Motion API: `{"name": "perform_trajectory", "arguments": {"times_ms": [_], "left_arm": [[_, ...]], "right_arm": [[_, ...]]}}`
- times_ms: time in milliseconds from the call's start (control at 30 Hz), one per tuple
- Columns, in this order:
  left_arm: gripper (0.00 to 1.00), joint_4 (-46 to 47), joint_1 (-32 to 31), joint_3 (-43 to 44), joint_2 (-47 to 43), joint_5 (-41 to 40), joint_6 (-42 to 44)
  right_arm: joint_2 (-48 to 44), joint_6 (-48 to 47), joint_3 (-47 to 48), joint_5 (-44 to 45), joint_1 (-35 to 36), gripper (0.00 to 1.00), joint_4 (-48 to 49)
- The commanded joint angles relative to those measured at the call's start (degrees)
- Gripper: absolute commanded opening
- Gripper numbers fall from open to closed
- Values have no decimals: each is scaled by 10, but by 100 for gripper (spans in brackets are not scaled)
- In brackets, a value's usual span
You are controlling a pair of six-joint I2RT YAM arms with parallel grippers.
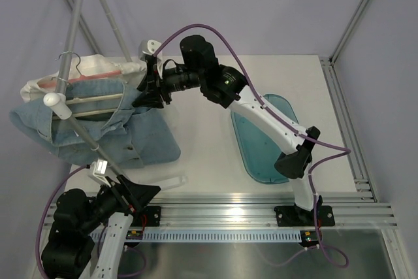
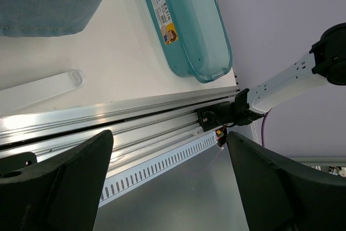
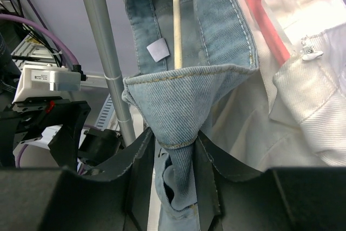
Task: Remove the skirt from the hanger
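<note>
A light blue denim skirt hangs on a wooden hanger from the grey rail at the left. Its waistband fills the right wrist view, with the hanger bar inside it. My right gripper is closing on the skirt's waistband edge, a fold of denim between its fingers. My left gripper is open and empty, well above the table's front edge; in the left wrist view its gap holds nothing.
A white garment on a pink hanger hangs beside the skirt. A teal plastic tub lies on the table to the right. The rack's grey pole stands close beside my right gripper. A clear strip lies near the front rail.
</note>
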Motion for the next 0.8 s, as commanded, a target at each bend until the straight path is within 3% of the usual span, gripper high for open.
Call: {"name": "perform_trajectory", "arguments": {"times_ms": [0,100,200,300,533,767], "left_arm": [[90,3,4,5,-9,30,9],[91,0,3,8,-9,30,12],[91,-2,4,6,-9,32,13],[91,0,3,3,-10,34,12],[91,4,3,3,-17,33,12],[91,10,4,7,-19,34,12]], "right_arm": [[18,7,41,-19,9,39,-12],[22,5,40,-19,11,28,-20],[22,-4,40,-16,11,0,-36],[13,-1,25,-22,12,0,-26],[-34,30,-73,-11,11,0,98],[-51,57,-87,-22,11,0,165]]}}
